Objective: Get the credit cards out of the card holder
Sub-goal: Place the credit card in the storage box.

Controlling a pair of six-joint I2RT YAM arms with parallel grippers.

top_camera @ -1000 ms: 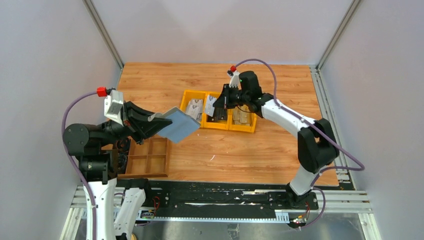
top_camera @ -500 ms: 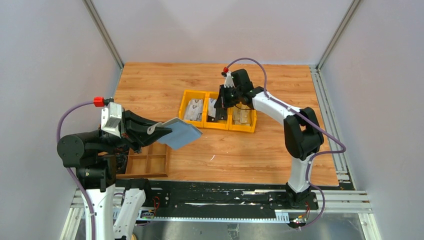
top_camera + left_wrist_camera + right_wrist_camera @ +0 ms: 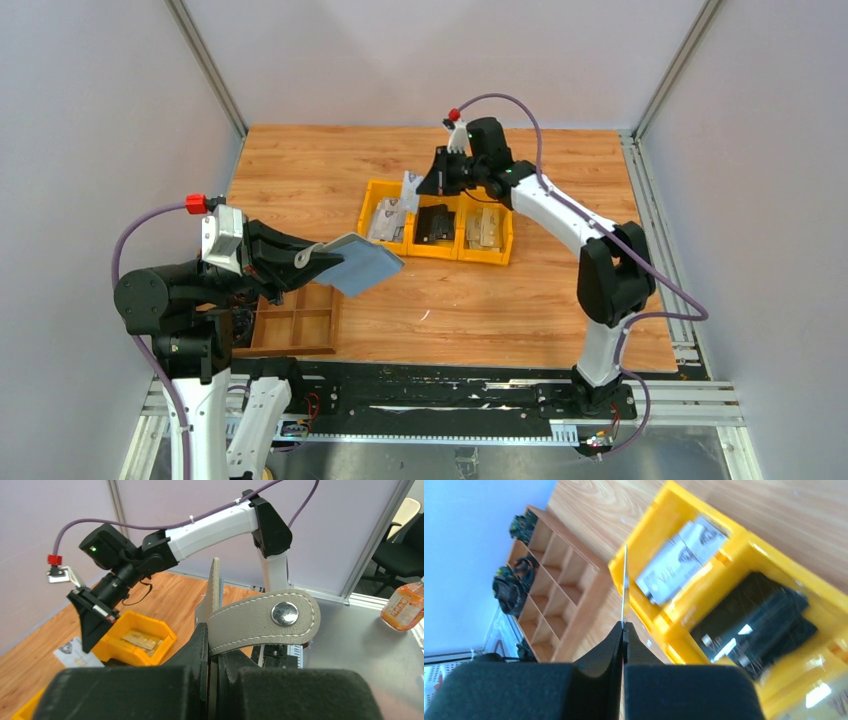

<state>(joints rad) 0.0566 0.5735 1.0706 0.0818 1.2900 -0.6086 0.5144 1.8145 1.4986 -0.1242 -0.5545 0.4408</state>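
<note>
Three yellow bins (image 3: pixel 438 252), grey cards (image 3: pixel 390 219), black block (image 3: pixel 435 222), tan cards (image 3: pixel 484 229)

nothing can be read for certain: the light grey cards (image 3: pixel 681 562) in the yellow bin (image 3: pixel 704 580) carry dark printed marks (too blurred to spell out), and the label on the orange bottle (image 3: pixel 402 607) is too small.

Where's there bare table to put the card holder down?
Bare table lies between the bins and the near edge, right of the tray; also right of the bins. Crowded: the bins, right gripper over them.
</note>
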